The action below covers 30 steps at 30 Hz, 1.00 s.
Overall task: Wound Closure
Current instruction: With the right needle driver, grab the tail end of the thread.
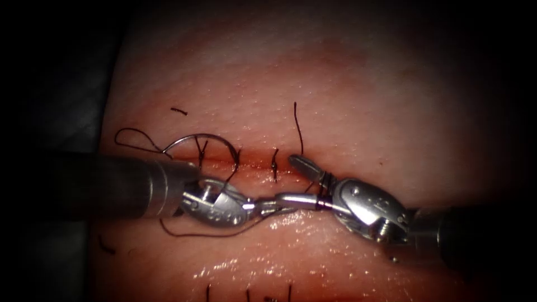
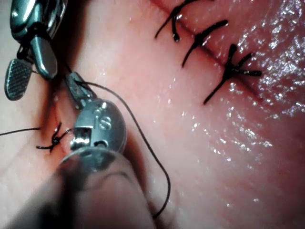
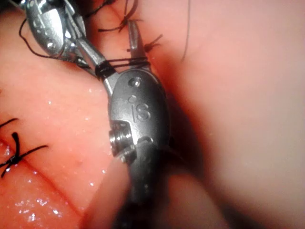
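the tissue point(image 1: 335, 84) carries tied stitches point(image 1: 274, 165) along your cut point(image 1: 254, 162). your right tool point(image 1: 305, 182) stands spread with thread point(image 1: 323, 187) looped round it; your left tool point(image 1: 268, 206) pinches thread. the needle point(image 1: 193, 140) lies free, far left; knot unfinished, i judge.

Right gripper point(image 3: 136, 36) is stamped "IS".

wet glossy tissue point(image 1: 347, 100); polished metal right claw point(image 1: 305, 182).
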Motion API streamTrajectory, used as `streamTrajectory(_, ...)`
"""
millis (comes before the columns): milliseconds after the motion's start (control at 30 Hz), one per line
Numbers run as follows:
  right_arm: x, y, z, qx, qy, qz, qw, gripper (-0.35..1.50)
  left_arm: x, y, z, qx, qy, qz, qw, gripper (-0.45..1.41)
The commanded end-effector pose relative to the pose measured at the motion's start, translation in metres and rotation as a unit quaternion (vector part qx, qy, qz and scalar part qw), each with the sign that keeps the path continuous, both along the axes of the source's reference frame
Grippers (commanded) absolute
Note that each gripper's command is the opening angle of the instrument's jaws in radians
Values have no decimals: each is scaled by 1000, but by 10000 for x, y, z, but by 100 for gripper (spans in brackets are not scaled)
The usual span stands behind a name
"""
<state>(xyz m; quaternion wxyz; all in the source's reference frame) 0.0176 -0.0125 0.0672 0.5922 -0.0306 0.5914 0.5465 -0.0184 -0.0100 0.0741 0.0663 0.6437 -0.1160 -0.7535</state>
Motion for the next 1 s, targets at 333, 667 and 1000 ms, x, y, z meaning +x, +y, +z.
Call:
streamTrajectory(333,5,12,1,45,-55,34,997,113,-12,6,-11,7,0,-4,1000,-45)
streamTrajectory(667,-11,27,13,58,-105,77,990,106,-19,42,-24,27,-4,-12,1000,-45)
streamTrajectory(1000,-4,44,26,101,-98,93,986,94,-30,60,-7,30,-1,-20,999,-45)
